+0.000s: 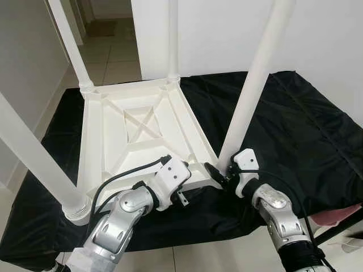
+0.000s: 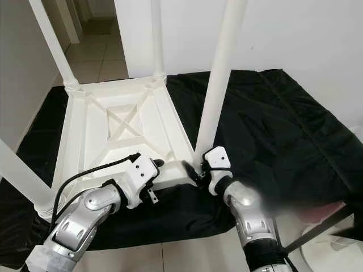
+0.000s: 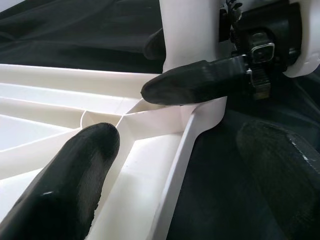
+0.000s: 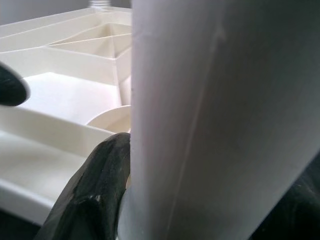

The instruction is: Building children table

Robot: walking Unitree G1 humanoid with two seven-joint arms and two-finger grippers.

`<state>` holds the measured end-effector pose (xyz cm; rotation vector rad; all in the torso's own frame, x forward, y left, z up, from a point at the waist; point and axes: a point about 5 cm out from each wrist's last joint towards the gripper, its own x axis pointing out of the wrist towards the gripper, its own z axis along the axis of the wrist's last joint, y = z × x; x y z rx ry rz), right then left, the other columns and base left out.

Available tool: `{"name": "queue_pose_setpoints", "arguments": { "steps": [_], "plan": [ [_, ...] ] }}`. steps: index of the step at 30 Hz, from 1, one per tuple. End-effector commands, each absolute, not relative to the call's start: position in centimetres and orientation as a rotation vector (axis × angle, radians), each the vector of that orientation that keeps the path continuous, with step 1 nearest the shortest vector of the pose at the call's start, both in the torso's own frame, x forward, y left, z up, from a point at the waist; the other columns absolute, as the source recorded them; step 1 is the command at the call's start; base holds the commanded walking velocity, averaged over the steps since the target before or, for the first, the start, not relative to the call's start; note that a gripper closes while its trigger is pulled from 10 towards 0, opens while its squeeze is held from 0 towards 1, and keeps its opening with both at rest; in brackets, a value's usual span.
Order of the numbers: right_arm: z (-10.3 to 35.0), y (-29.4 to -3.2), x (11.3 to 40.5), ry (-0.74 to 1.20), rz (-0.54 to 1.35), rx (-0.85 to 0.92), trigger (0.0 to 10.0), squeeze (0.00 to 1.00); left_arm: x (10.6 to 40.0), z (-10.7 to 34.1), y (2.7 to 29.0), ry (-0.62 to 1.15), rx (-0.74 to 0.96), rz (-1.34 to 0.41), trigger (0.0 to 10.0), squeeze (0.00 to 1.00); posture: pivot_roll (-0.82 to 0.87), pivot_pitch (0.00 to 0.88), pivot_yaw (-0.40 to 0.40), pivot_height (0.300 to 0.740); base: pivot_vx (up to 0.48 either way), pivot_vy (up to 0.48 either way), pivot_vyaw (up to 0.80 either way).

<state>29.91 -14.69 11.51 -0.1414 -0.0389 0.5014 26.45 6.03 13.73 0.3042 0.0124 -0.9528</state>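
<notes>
White kids' table (image 1: 136, 127) sits upside down on the black-covered bench (image 1: 306, 130), legs up. Right gripper (image 1: 226, 173) is clamped on the leg (image 1: 249, 90) at 5 o'clock; left gripper (image 3: 175, 170) straddles the frame edge, fingers apart.

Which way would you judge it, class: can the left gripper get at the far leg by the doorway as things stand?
Probably not. The left gripper sits at the upturned tabletop's near corner; the far leg rises at the opposite corner, across the whole top.

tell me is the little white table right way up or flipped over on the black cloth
Flipped over. The white table lies top-down on the black cloth, ribbed underside showing, legs pointing up. The right gripper is shut on the near-right leg.
</notes>
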Motion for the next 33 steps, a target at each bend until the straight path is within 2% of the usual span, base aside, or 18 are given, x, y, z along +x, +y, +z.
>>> {"name": "queue_pose_setpoints", "arguments": {
  "steps": [1, 3, 7, 9, 13, 15, 21, 26, 27, 28, 33],
  "plan": [
    [11.5, -14.9, 30.0, -0.027, 0.431, -0.098, 10.0, 0.0, 26.2, 13.4, 6.1, 0.033, 0.306, -0.958, 10.0, 0.0, -0.03, 0.0, 0.024, 0.74, 0.0, 0.0, 0.0],
    [11.5, -14.8, 29.7, -0.023, 0.353, -0.063, 10.0, 0.0, 26.2, 13.3, 6.2, 0.036, 0.305, -0.956, 10.0, 0.0, -0.03, 0.0, 0.023, 0.74, 0.0, 0.0, 0.0],
    [11.6, -14.7, 29.6, -0.022, 0.323, -0.052, 10.0, 0.0, 26.2, 13.3, 6.2, 0.037, 0.305, -0.956, 10.0, 0.0, -0.03, 0.0, 0.023, 0.74, 0.0, 0.0, 0.0],
    [11.8, -14.2, 29.1, -0.029, 0.176, -0.027, 10.0, 0.0, 26.3, 13.3, 6.2, 0.035, 0.306, -0.951, 10.0, 0.0, -0.03, 0.0, 0.016, 0.74, 0.0, 0.0, 0.0],
    [11.8, -13.7, 28.8, -0.025, 0.088, 0.021, 10.0, 0.0, 26.4, 13.4, 6.2, 0.031, 0.305, -0.943, 10.0, 0.0, -0.03, 0.0, 0.012, 0.74, 0.0, 0.0, 0.0],
    [11.8, -13.7, 28.8, -0.025, 0.088, 0.021, 10.0, 0.0, 26.4, 13.4, 6.2, 0.031, 0.305, -0.943, 10.0, 0.0, -0.03, 0.0, 0.012, 0.74, 0.0, 0.0, 0.0],
    [11.9, -11.5, 28.5, -0.016, 0.04, 0.074, 10.0, 0.0, 26.5, 13.5, 6.1, 0.023, 0.302, -0.939, 10.0, 0.0, -0.03, 0.0, 0.016, 0.74, 0.0, 0.0, 0.0],
    [12.1, -11.5, 28.7, -0.015, 0.043, 0.081, 10.0, 0.0, 26.7, 13.6, 6.2, 0.022, 0.303, -0.937, 10.0, 0.0, -0.03, 0.0, 0.016, 0.74, 0.0, 0.0, 0.0],
    [12.1, -11.6, 28.7, -0.015, 0.043, 0.083, 10.0, 0.83, 26.7, 13.7, 6.2, 0.022, 0.303, -0.935, 10.0, 0.0, -0.02, 0.0, 0.017, 0.74, 0.0, 0.0, 0.0],
    [12.3, -11.5, 28.7, -0.023, 0.05, 0.081, 10.0, 1.0, 26.8, 13.7, 6.3, 0.022, 0.305, -0.931, 10.0, 0.0, -0.02, 0.0, 0.018, 0.74, 0.0, 0.0, 0.0],
    [12.7, -11.6, 28.9, -0.039, 0.071, 0.077, 10.0, 1.0, 26.9, 13.7, 6.5, 0.021, 0.307, -0.924, 10.0, 0.0, -0.02, 0.0, 0.02, 0.74, 0.0, 0.0, 0.0]
  ]
}}
